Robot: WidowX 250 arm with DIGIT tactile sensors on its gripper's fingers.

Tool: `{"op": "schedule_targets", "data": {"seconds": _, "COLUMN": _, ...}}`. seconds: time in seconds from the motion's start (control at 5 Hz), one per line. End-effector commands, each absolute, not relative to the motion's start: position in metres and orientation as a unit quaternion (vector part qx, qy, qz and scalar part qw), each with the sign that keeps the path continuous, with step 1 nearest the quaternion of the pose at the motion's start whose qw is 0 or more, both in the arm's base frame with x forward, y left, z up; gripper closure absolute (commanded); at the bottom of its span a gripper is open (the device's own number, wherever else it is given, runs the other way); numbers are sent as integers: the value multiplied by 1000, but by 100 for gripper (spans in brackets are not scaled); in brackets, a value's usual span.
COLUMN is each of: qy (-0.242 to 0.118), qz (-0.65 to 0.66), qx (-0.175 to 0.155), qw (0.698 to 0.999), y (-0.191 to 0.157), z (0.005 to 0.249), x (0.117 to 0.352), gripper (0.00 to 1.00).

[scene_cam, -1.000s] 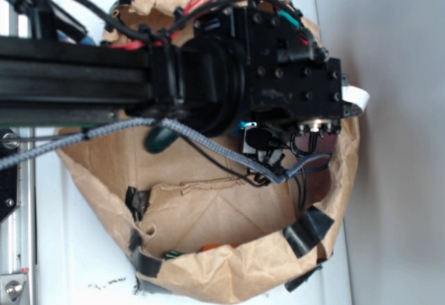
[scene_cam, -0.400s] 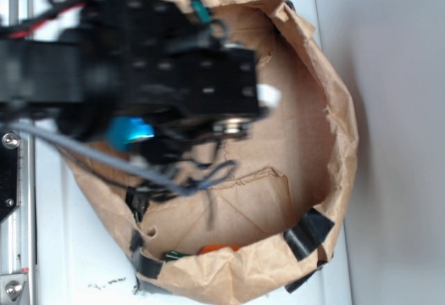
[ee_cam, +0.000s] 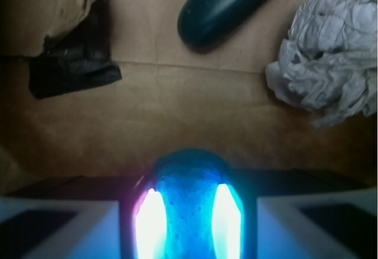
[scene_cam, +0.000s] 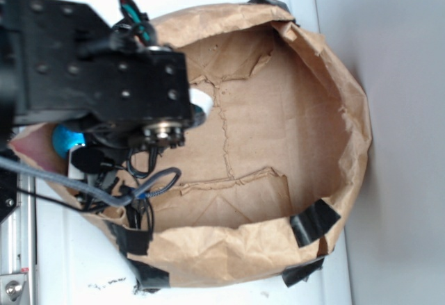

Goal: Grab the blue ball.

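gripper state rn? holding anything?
Gripper: shut on the blue ball, which sits squeezed between the two fingers in the wrist view.

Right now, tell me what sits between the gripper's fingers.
The blue ball, wedged between the fingers of the gripper, shown in the wrist view.

This looks like a robotics lab or test bench rather than a home. A black robot arm (scene_cam: 90, 62) with bare screws and loose red and grey cabling fills the upper left of the exterior view. It works over a rolled-down brown paper bag (scene_cam: 278, 145) patched with black tape (scene_cam: 313, 223), set on a plain white surface (scene_cam: 69, 270) beside a metal rail (scene_cam: 14, 277) at lower left.
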State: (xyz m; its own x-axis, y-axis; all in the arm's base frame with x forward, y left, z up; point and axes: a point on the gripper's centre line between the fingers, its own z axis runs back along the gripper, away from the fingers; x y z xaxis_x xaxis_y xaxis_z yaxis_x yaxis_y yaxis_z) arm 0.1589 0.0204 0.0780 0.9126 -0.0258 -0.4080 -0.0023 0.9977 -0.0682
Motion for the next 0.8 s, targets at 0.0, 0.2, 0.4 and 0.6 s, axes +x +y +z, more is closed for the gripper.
{"op": "schedule_targets", "data": {"seconds": 0.0, "qy": -94, "qz": 15, "qx": -21, "qw": 995, "y": 40, "z": 225, "x": 280, "gripper": 100}}
{"op": "schedule_targets", "data": {"seconds": 0.2, "qy": -101, "qz": 25, "qx": -28, "qw": 994, "y": 41, "z": 233, "x": 286, "gripper": 100}}
{"op": "schedule_targets", "data": {"seconds": 0.4, "qy": -111, "qz": 39, "qx": -27, "qw": 993, "y": 38, "z": 236, "x": 293, "gripper": 100}}
{"op": "schedule_targets", "data": {"seconds": 0.6, "qy": -116, "qz": 45, "qx": -19, "qw": 992, "y": 33, "z": 234, "x": 299, "gripper": 100}}
